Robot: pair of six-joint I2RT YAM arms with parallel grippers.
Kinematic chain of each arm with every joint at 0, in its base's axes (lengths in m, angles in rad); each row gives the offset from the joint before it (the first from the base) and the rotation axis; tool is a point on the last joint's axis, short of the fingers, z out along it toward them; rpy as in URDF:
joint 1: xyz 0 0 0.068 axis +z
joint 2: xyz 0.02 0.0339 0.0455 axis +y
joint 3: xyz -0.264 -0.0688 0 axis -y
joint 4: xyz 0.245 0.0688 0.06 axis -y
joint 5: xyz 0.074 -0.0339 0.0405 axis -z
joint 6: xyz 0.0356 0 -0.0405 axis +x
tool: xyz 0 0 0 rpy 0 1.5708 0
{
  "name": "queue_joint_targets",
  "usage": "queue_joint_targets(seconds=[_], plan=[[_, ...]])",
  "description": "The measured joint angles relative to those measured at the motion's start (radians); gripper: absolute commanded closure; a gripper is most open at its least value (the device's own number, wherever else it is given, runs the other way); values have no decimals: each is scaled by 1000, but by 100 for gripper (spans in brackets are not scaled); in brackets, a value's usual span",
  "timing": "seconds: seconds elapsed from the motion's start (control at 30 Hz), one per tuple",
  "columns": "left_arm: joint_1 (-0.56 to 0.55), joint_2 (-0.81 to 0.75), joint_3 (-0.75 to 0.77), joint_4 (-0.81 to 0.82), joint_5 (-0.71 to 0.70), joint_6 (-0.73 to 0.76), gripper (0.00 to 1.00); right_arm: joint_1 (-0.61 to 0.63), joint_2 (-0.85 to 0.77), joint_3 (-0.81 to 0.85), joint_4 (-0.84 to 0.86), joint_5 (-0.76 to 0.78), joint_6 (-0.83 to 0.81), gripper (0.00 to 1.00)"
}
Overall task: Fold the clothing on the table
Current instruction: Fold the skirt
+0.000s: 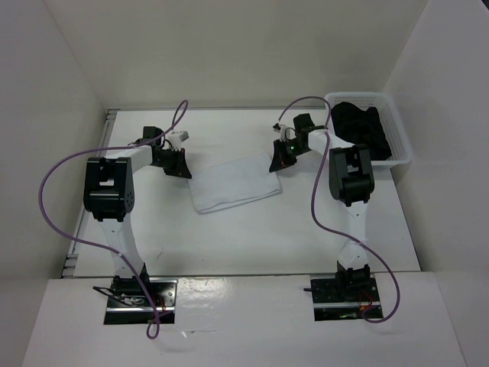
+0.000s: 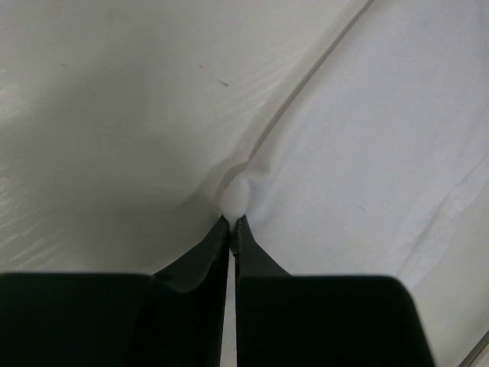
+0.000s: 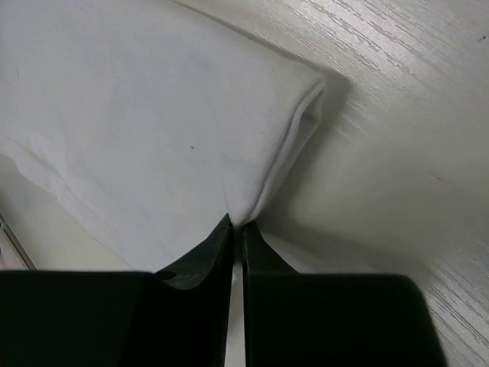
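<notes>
The white clothing (image 1: pixel 233 183) lies as a folded strip across the middle of the table (image 1: pixel 252 237). My left gripper (image 1: pixel 179 170) is shut on its left end; in the left wrist view a small nub of the clothing (image 2: pixel 367 153) bulges out just past the closed tips of the gripper (image 2: pixel 231 223). My right gripper (image 1: pixel 276 164) is shut on the right end; the right wrist view shows the folded edge of the clothing (image 3: pixel 153 122) pinched where the tips of the gripper (image 3: pixel 237 223) meet.
A white mesh basket (image 1: pixel 401 130) holding a black garment (image 1: pixel 363 130) stands at the back right, close to the right arm. White walls enclose the table on three sides. Purple cables loop over both arms.
</notes>
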Motion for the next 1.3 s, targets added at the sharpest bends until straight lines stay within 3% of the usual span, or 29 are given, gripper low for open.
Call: queue_joint_targets(seconds=[0.07, 0.4, 0.87, 1.3], plan=[[0, 0, 0, 0, 0, 0, 94, 3, 0, 2, -1, 7, 3, 100], [0, 0, 0, -2, 5, 16, 94, 42, -23, 14, -24, 131, 10, 100], [0, 0, 0, -4, 6, 16, 94, 187, -60, 69, -125, 473, -23, 100], [0, 0, 0, -5, 6, 15, 94, 306, -73, 204, -233, 616, -28, 100]])
